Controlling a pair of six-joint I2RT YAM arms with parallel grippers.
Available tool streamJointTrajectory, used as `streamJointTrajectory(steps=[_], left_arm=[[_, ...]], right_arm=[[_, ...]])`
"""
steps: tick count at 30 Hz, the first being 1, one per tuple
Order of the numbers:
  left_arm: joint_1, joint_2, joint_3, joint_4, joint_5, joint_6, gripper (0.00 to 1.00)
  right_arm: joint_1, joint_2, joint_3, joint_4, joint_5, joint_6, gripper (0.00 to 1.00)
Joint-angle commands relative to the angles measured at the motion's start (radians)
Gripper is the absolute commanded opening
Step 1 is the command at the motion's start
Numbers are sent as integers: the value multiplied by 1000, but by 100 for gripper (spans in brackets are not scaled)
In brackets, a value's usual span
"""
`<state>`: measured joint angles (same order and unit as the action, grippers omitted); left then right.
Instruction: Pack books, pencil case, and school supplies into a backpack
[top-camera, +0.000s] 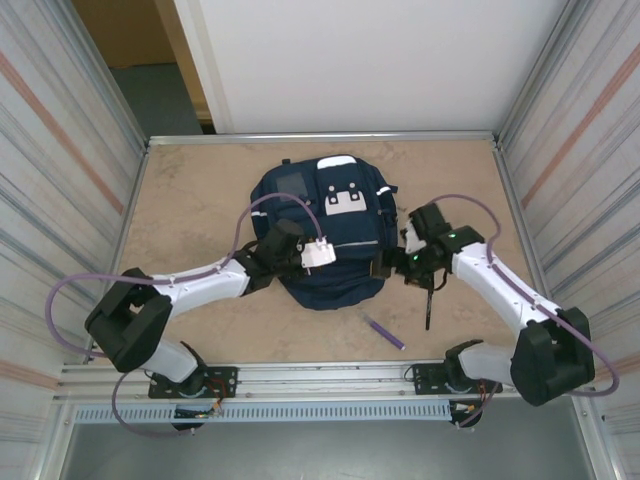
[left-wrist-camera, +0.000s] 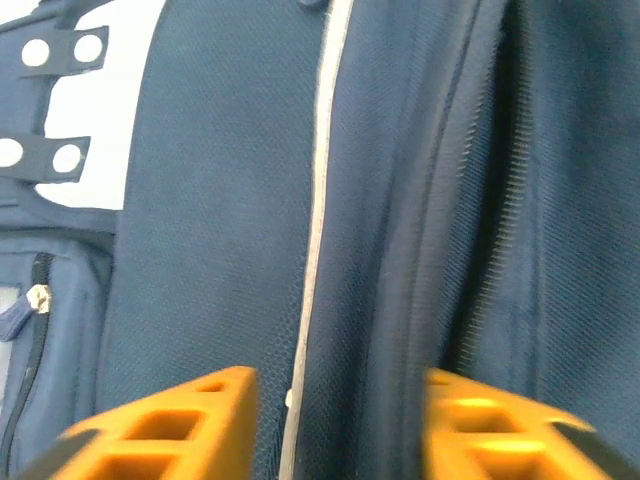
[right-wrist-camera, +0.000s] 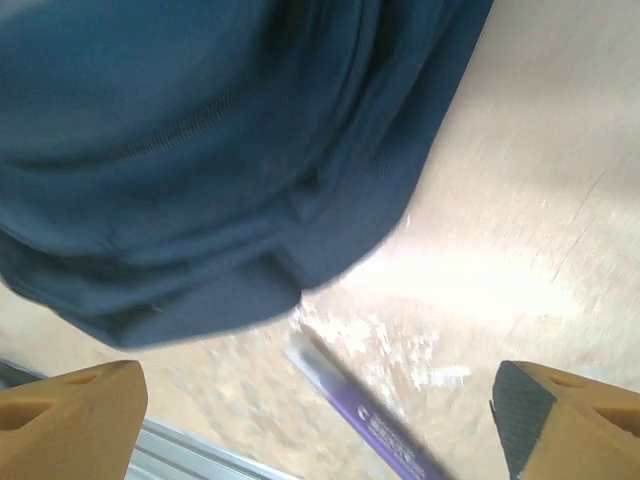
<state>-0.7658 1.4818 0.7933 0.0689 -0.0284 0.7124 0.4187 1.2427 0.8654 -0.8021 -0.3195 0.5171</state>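
Hovering wide-open, my right claw (right-wrist-camera: 315, 405) needs lowering onto the purple pen (right-wrist-camera: 372, 425); left claw (left-wrist-camera: 335, 405), partly open, faces the backpack (left-wrist-camera: 200, 250)

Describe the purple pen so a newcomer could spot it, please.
Find the navy backpack mid-table. Between its near edge and the right arm's base lies the purple pen. It is short and straight, unlike the looping purple cables.
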Motion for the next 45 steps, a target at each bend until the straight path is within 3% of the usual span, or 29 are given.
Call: streamJointTrajectory(steps=[1,5,13,20,23,27,36,43,45], left_arm=[[19,-42,40,12,24,-13,23],[49,-81,59,-28,118,-68,0],[143,-123,73,-30,229,-251,0],[210,-140,86,-7,335,-405,0],[214,-155,86,-16,326,-417,0],[214,-173,80,-29,316,-427,0],[218,-189,58,-9,324,-460,0],[243,-169,104,-46,380,-512,0],[273,-163,107,-30,455,-577,0]], right_arm=[[131,19,-17,-91,175,21,87],[232,94,-45,-40,221,16,80],[428,241,-77,21,265,74,68],[476,361,-97,106,282,93,40],[494,389,-75,82,333,95,30],[506,343,-28,4,438,104,27],[466,82,-23,-6,498,72,11],[484,-58,78,-90,594,-97,16],[497,-85,107,-43,637,-191,17]])
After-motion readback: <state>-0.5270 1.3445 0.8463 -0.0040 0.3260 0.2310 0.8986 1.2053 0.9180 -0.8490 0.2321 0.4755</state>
